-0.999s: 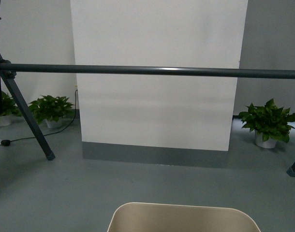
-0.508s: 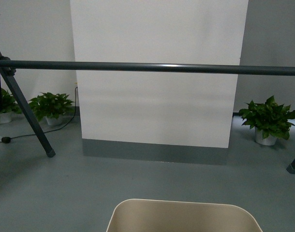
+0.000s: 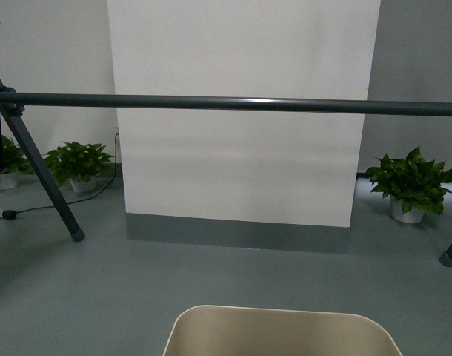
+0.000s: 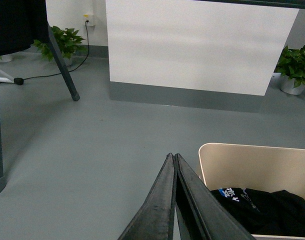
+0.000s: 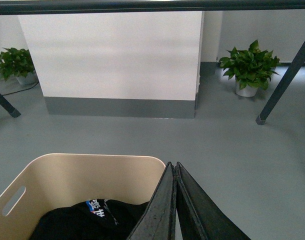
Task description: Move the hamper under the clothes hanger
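The beige hamper (image 3: 281, 334) stands on the grey floor straight ahead at the lower edge of the front view. It holds dark clothes (image 4: 265, 210). The clothes hanger's dark grey bar (image 3: 233, 104) runs across above and beyond it, with a leg (image 3: 44, 178) at the left. My left gripper (image 4: 173, 157) is shut and empty beside the hamper's left corner (image 4: 207, 150). My right gripper (image 5: 173, 165) is shut and empty beside the hamper's right corner (image 5: 155, 162). The hamper's oval handle (image 5: 10, 200) shows in the right wrist view.
A white panel with a grey base (image 3: 241, 148) stands behind the bar. Potted plants sit at the left (image 3: 79, 165) and right (image 3: 410, 185). A cable (image 3: 33, 211) lies on the floor at the left. The hanger's right leg (image 5: 285, 75) stands near the right plant.
From two seconds ago the hamper's rim has grown slightly larger in the front view and the bar sits slightly higher. Nothing differs between half a second ago and now.
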